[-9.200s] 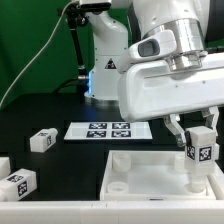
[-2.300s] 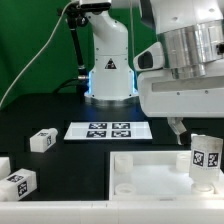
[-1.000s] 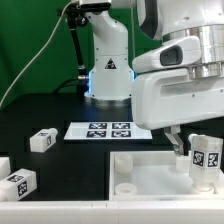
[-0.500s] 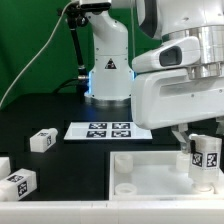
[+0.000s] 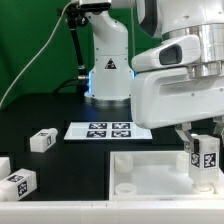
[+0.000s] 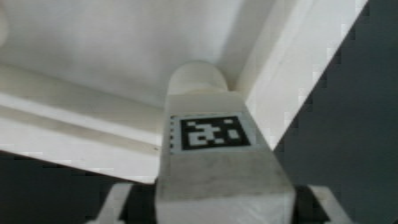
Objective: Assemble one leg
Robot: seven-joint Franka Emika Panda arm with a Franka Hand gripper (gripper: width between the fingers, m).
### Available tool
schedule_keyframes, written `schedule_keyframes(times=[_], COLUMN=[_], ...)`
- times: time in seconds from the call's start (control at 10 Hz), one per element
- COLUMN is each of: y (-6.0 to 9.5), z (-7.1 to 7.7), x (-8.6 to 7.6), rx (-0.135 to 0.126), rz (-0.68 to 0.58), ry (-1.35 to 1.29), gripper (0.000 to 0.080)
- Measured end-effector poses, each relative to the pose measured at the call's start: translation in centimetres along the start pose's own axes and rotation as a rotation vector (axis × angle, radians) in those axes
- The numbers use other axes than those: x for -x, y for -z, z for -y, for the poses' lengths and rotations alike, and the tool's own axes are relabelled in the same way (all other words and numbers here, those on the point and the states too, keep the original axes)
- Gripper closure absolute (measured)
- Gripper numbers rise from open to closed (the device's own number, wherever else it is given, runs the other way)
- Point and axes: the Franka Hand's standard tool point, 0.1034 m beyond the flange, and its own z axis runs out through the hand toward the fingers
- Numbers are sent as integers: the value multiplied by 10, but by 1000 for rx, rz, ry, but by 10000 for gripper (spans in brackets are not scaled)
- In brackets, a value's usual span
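Exterior view: the leg (image 5: 205,158) stands upright in the near corner socket of the white tray (image 5: 150,172), on the exterior view's right, tag facing the camera. The gripper (image 5: 202,138) hangs over the leg's top, one finger (image 5: 186,134) just beside the leg on the exterior view's left; the other finger is not clearly seen. Three loose legs (image 5: 42,140) (image 5: 17,183) (image 5: 3,165) lie well apart from the tray on the black table (image 5: 60,155), at the exterior view's left. The marker board (image 5: 100,129) lies between them and the arm's base (image 5: 107,62). Wrist view: the leg (image 6: 214,120) sits between the two fingers (image 6: 121,206) of the gripper (image 6: 217,208), its tag legible, and the tray's wall (image 6: 267,60) lies beyond. Shadow lines run along both sides of the leg, so I cannot tell whether the pads press on it or stand just off.
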Motion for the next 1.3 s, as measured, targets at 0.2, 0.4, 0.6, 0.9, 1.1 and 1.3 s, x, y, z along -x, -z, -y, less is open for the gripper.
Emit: schedule_keyframes(times=[0.2, 0.4, 0.6, 0.9, 1.1, 1.3], y=[0, 0, -1, -2, -1, -2], z=[-1, -1, -3, -2, 0, 1], x=[0, 0, 0, 1, 2, 3], rx=[-1, 0, 6, 33, 44, 40], rz=[-1, -1, 3, 29, 68, 61], ry=[-89, -191, -463, -904, -1035, -1079], gripper=[515, 515, 515, 515, 515, 510])
